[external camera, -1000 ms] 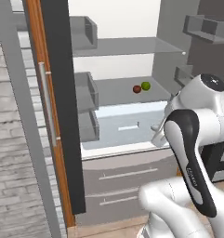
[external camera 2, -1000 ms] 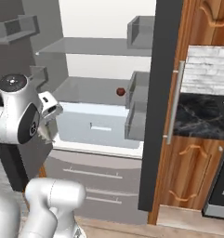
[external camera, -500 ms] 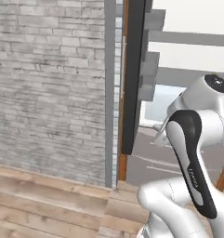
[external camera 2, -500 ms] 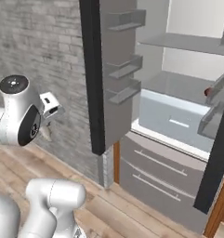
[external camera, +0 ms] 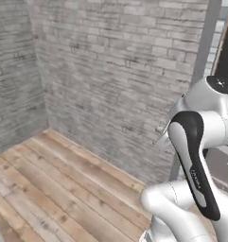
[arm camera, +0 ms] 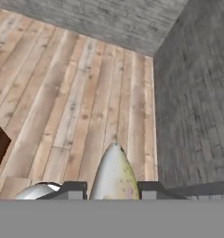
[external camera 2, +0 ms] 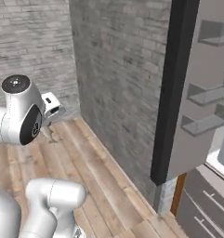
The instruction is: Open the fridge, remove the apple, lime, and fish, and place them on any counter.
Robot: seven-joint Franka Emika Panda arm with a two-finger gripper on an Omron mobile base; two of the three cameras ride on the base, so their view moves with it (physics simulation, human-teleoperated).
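Note:
My gripper (arm camera: 112, 188) is shut on the fish (arm camera: 112, 173), a slender silvery body with fine speckles that sticks out between the two dark fingertips (arm camera: 74, 188). It hangs over a wooden floor beside a brick wall. In the right base view my hand (external camera 2: 50, 106) is held out to the left of the fridge (external camera 2: 177, 93), whose open door stands edge-on with its grey bins facing right. The fridge's lower drawers (external camera 2: 204, 209) sit at the bottom right. The apple, the lime and the counter are out of view.
A grey brick wall (external camera: 110, 71) runs across both base views and meets a second wall at a corner (arm camera: 155, 51). Light wooden floor planks (external camera: 54, 189) spread below. The open fridge door's dark edge (external camera 2: 171, 139) juts out near the arm.
The whole picture has swung left, so the base has turned away from the fridge's inside towards the brick wall and floor. The grip looks unchanged.

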